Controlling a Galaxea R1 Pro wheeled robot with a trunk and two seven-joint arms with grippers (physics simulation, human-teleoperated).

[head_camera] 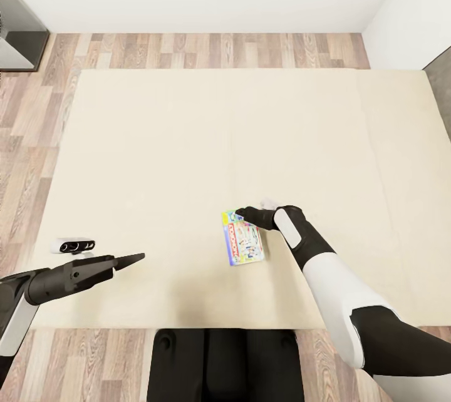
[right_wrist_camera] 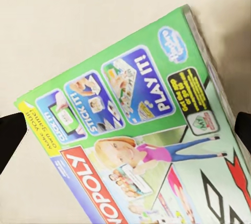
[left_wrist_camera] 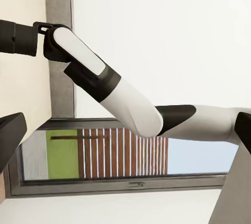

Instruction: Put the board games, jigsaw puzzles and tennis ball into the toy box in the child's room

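Observation:
A board game point(head_camera: 243, 238), a green box with a red Monopoly banner, lies flat on the cream bed point(head_camera: 188, 139) near its front edge. My right gripper point(head_camera: 240, 213) hovers at the box's far end, open. In the right wrist view the box point(right_wrist_camera: 136, 130) sits close under the camera, and the dark fingertips point(right_wrist_camera: 10, 135) stand at either side of it, not touching. My left gripper point(head_camera: 139, 257) hangs over the bed's front left part, well left of the game, open and holding nothing; both of its fingers point(left_wrist_camera: 10, 140) show in the left wrist view.
Wood floor point(head_camera: 25, 158) runs along the bed's left side and far end. A dark grey piece of furniture point(head_camera: 19, 26) stands at the back left. A grey headboard point(head_camera: 440, 79) borders the bed's right end. My base point(head_camera: 225, 364) is against the bed's front edge.

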